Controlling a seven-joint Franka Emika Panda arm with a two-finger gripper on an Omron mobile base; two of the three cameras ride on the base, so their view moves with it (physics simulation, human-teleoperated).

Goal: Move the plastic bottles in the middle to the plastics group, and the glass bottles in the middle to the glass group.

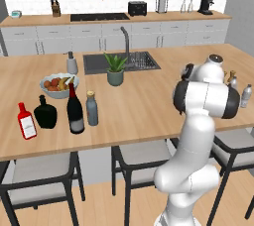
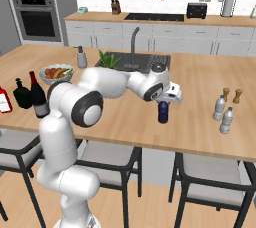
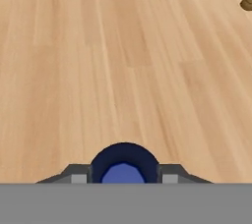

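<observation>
Tool [image 2: 163, 103] sits over the top of the small dark-blue bottle [image 2: 163, 112], which stands upright on the wooden worktop [image 2: 125, 117], near its front edge and right of the sink. From the hand camera the blue bottle's round top [image 3: 124, 165] lies squarely between the two dark fingertips [image 3: 78, 174], one tight to each side; jaws wide, around the bottle's broad upper body. Bottle base appears to rest on the wood, though contact is hard to confirm.

Two clear ribbed water bottles [image 2: 223, 114] stand well to the right of the blue bottle, with two small shakers [image 2: 231, 95] just behind them.

Far left end of the worktop: tall black wine bottle with red top [image 1: 75, 109] and grey bottle with gold cap [image 1: 92, 108] stand side by side, close but apart. Left of them, the squat black flask [image 1: 45, 113] and the flat red bottle [image 1: 27, 121]. Fruit bowl [image 1: 58, 84] behind the wine bottle; potted plant [image 1: 115, 69] by the sink.
</observation>
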